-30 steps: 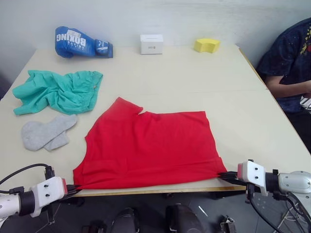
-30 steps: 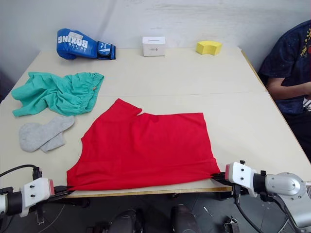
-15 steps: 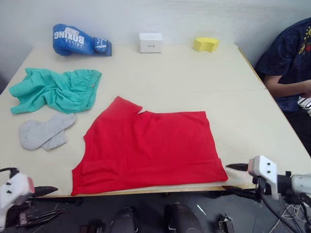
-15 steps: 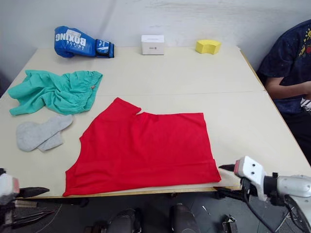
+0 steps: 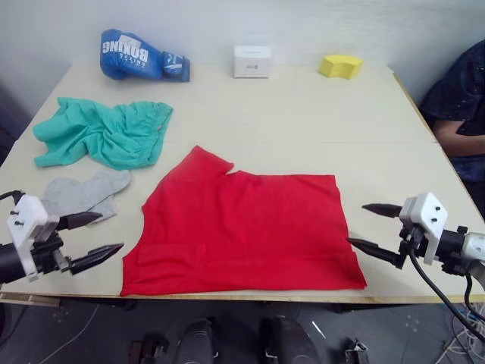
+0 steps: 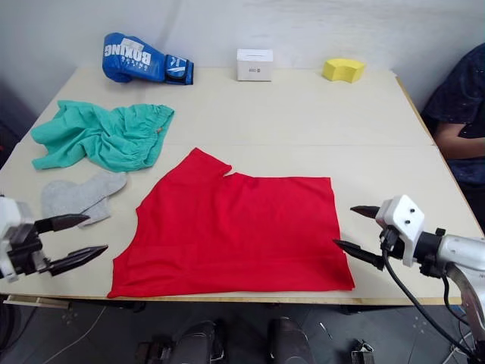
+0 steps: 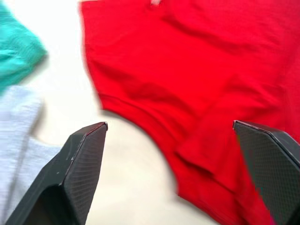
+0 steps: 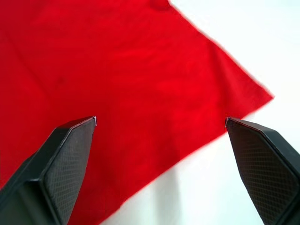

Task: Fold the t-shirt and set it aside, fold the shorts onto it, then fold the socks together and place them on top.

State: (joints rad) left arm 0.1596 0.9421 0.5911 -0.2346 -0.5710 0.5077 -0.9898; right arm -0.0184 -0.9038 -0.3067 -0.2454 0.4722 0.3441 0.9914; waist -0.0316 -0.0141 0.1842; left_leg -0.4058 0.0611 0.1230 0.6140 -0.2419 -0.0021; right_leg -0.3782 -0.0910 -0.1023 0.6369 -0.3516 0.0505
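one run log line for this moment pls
left tool open beside t-shirt | right tool open at its other edge | shorts, socks unfolded

Pale beige table [image 5: 303, 121] against a plain white wall [image 5: 303, 23] — dark floor [image 5: 91, 341] below, even light

Lab: bare table [image 5: 303, 121], assorted props

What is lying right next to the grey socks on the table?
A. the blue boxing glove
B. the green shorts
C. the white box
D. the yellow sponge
B: the green shorts lie just behind the grey socks on the robot's left, while the glove, box and sponge sit along the far edge of the table.
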